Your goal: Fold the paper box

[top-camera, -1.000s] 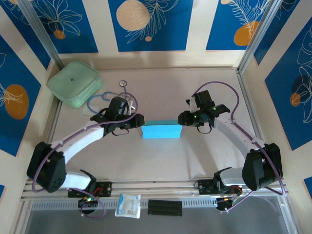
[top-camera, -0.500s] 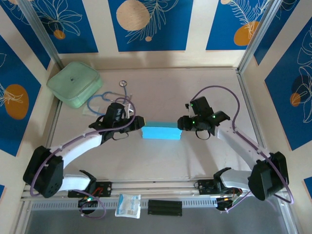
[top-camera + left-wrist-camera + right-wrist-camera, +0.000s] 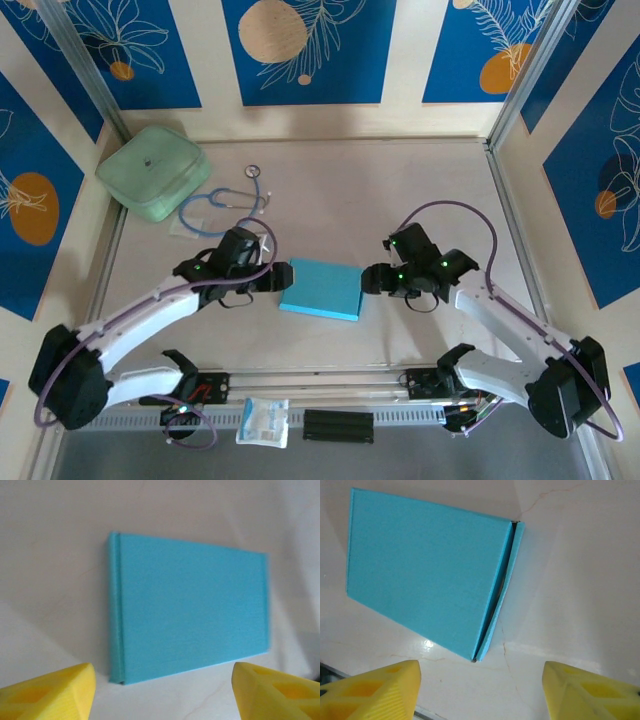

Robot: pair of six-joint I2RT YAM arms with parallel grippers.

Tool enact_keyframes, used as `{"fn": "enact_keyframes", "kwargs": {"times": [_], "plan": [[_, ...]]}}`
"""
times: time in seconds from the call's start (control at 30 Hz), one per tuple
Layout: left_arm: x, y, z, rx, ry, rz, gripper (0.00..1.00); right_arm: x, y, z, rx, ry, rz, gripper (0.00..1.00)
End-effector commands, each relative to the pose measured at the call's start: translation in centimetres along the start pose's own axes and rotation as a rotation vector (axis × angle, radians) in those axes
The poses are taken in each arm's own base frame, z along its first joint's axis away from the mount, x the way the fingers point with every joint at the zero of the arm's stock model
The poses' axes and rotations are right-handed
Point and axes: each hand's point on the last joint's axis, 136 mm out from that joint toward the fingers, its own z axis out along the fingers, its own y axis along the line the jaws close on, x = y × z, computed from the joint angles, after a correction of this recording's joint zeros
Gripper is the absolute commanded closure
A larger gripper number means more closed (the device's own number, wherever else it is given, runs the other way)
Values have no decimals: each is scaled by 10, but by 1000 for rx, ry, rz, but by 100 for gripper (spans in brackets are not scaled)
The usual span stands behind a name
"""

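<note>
paper box (image 3: 321, 289) closed, flat on table (image 3: 350, 190)

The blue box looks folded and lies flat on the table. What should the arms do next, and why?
Probably draw both arms back toward their bases. The box lies flat and closed on the table, and the left gripper and right gripper stand open beside it, touching nothing. One side flap gapes slightly, which seems minor.

Beige table (image 3: 420, 190): paper box (image 3: 321, 289) flat mid-table; green case (image 3: 152, 171), stethoscope (image 3: 225, 205) far-left.
</note>
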Motion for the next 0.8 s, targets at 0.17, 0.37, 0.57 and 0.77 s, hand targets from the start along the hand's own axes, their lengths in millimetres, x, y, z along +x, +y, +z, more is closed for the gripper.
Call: {"fn": "enact_keyframes", "kwargs": {"times": [0.17,0.37,0.57,0.77], "plan": [[9,-10,49,63,134,30,25,13,17,58,-96,149,75,31],[3,-14,75,90,139,27,37,0,36,90,-90,163,44,56],[-19,-17,93,62,106,33,49,-43,44,110,-50,87,40,69],[-101,-10,117,-15,-66,55,49,-127,49,123,-50,-37,6,75]]}}
